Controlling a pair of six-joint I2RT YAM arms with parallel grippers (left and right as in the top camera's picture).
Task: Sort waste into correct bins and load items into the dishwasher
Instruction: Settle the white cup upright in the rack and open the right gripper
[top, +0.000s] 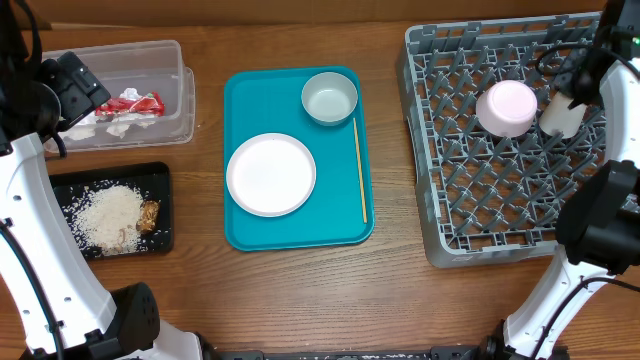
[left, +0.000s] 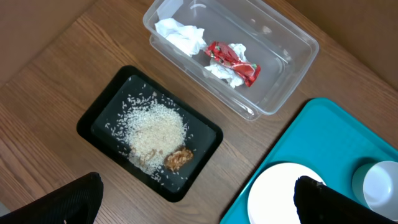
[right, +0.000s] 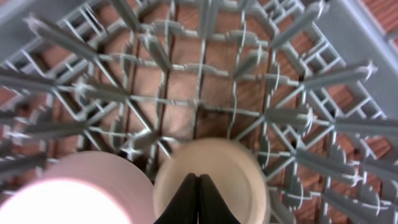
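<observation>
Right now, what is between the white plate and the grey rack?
A thin wooden stick lies on the teal tray between the white plate and the grey rack, as the overhead view shows.

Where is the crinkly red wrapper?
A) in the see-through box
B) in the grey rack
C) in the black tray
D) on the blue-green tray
A: the red wrapper lies inside the clear tub, next to the white napkin, while the black tray holds only rice and a brown piece.
</observation>
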